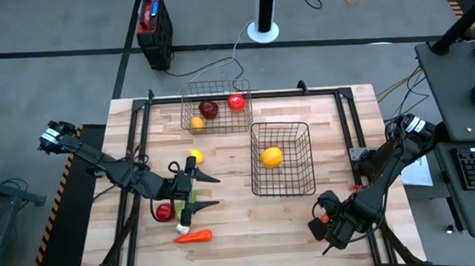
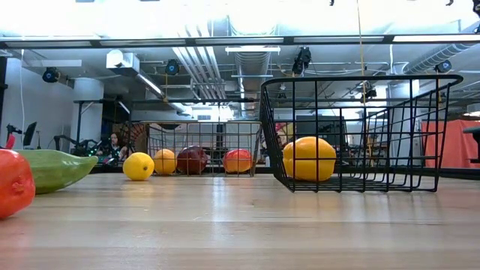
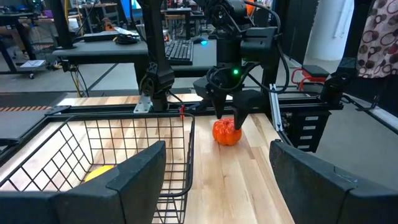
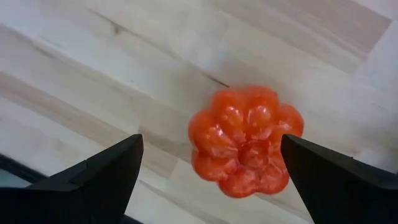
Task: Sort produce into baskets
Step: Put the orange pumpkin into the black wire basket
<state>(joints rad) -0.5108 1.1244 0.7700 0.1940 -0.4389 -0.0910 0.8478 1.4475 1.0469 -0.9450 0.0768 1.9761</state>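
1. Evidently the right gripper (image 4: 211, 165) hangs directly over an orange-red lobed piece (image 4: 244, 141), its two fingers spread wide to either side and holding nothing; the wide spread reads as a stance for coming down around the piece from above.
2. That piece lies on the bare wood just off the near right corner of the nearer basket (image 1: 281, 157), outside its wire wall, so it is not yet sorted.
3. The nearer basket already holds one yellow-orange round fruit (image 1: 271, 156), resting on its floor.
4. The farther basket (image 1: 216, 106), touching or just beside the nearer basket's far left corner, holds three pieces: a dark red one (image 1: 209, 110), a bright red one (image 1: 236, 102) and a yellow one (image 1: 196, 124); the split suggests sorting by kind, though the rule cannot be told.
5. The left gripper (image 1: 210, 191) sits left of the nearer basket with its fingers parted and empty, pointing toward that basket, apparently waiting.
6. Unsorted produce lies left of the nearer basket around the left gripper: a yellow round piece (image 1: 195, 156), a red piece (image 1: 164, 211), a green cucumber (image 2: 54, 169), a small white piece (image 1: 182, 228) and an orange carrot (image 1: 193, 237).
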